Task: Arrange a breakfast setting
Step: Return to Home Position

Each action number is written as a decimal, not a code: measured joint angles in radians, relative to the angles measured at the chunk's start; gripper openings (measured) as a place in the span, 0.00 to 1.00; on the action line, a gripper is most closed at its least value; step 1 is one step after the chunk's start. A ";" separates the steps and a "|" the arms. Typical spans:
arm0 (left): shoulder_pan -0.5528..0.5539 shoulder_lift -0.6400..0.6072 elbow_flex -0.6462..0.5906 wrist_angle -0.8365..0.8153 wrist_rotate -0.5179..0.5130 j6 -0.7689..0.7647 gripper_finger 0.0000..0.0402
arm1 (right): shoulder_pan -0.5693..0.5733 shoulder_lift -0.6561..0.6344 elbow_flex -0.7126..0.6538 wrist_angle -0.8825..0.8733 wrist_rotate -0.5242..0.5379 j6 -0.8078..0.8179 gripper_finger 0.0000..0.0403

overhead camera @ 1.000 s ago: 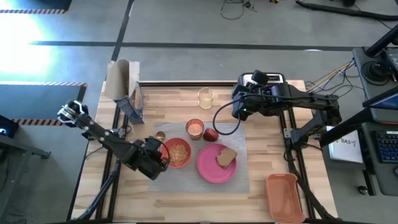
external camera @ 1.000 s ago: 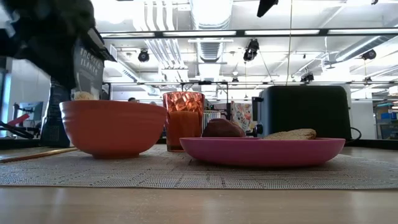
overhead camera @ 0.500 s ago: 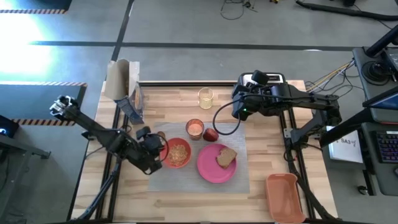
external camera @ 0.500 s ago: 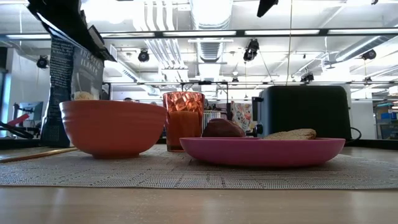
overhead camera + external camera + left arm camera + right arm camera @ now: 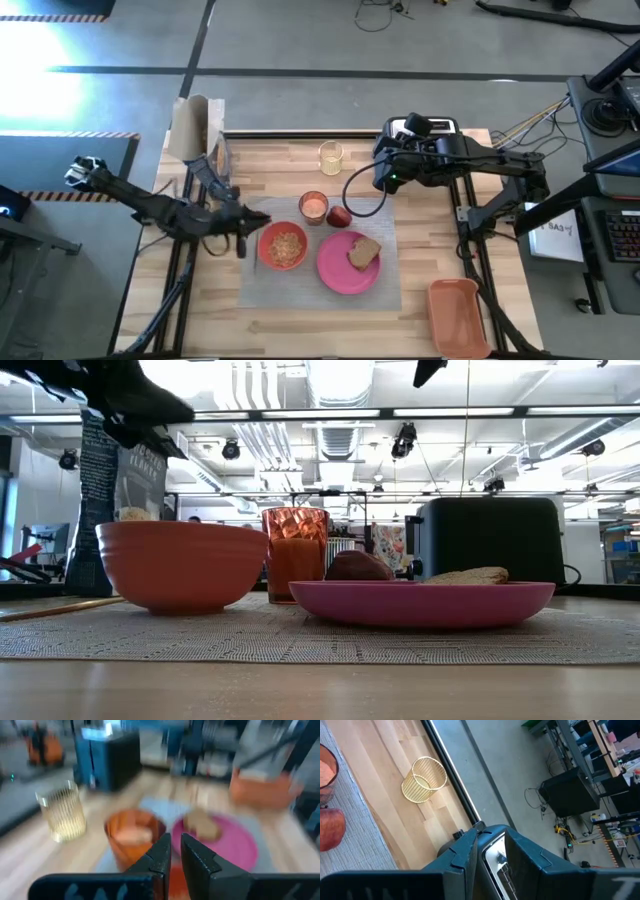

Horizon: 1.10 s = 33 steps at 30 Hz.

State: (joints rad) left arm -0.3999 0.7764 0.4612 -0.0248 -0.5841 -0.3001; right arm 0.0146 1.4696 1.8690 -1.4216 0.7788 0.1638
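Bearings are read from above, with the toaster (image 5: 440,126) edge at 12 o'clock.

We find the middle of the placemat (image 5: 385,285) crowded. The bowl (image 5: 284,246), plate (image 5: 340,272), glass (image 5: 313,206) and apple (image 5: 339,216) stand close together, with only narrow gaps between them.

The left gripper (image 5: 242,238) hangs just beside the bowl at its 9 o'clock, and its arm bars the table's 9 o'clock side. The right gripper (image 5: 383,176) overhangs the mat's 1 o'clock corner, in front of the toaster.

A wire cup (image 5: 330,157) stands alone at 12 o'clock, a bag (image 5: 195,125) at 10 o'clock and a bin (image 5: 458,315) at 5 o'clock.

We note bare table (image 5: 300,325) from 6 to 7 o'clock, and a bare strip at 3 o'clock.
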 joint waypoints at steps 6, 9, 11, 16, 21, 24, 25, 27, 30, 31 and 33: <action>0.019 -0.243 -0.160 0.187 0.001 0.081 0.06 | 0.000 0.000 0.000 0.000 0.000 0.000 0.23; 0.019 -0.327 -0.208 0.189 0.008 0.075 0.06 | 0.000 0.000 0.000 0.000 0.000 0.000 0.23; 0.019 -0.371 -0.236 0.184 0.010 0.075 0.06 | 0.000 0.000 0.000 0.000 0.000 0.000 0.23; 0.019 -0.471 -0.296 0.186 0.011 0.071 0.06 | 0.000 0.000 0.000 0.000 0.000 0.000 0.23; 0.019 -0.568 -0.340 0.187 0.014 0.053 0.06 | 0.000 0.000 0.000 0.000 0.000 0.000 0.23; 0.019 -0.631 -0.373 0.188 0.014 0.052 0.06 | 0.000 0.000 0.000 0.000 0.000 0.000 0.23; 0.019 -0.652 -0.383 0.187 0.014 0.045 0.06 | 0.000 0.000 0.000 0.000 0.000 0.000 0.23; 0.019 -0.694 -0.403 0.188 0.014 0.009 0.06 | 0.000 0.000 0.000 0.000 0.000 0.000 0.23; 0.019 -0.751 -0.435 0.189 0.014 -0.021 0.06 | 0.000 0.000 0.000 0.000 0.000 0.000 0.23; 0.019 -0.768 -0.446 0.188 0.014 -0.024 0.06 | 0.000 0.000 0.000 0.000 0.000 0.000 0.23; 0.020 -0.777 -0.451 0.180 0.017 -0.027 0.06 | 0.000 0.000 0.000 0.000 0.000 0.000 0.23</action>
State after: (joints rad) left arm -0.3801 -0.0006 0.0105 0.1556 -0.5669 -0.3272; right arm 0.0145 1.4698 1.8690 -1.4212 0.7788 0.1638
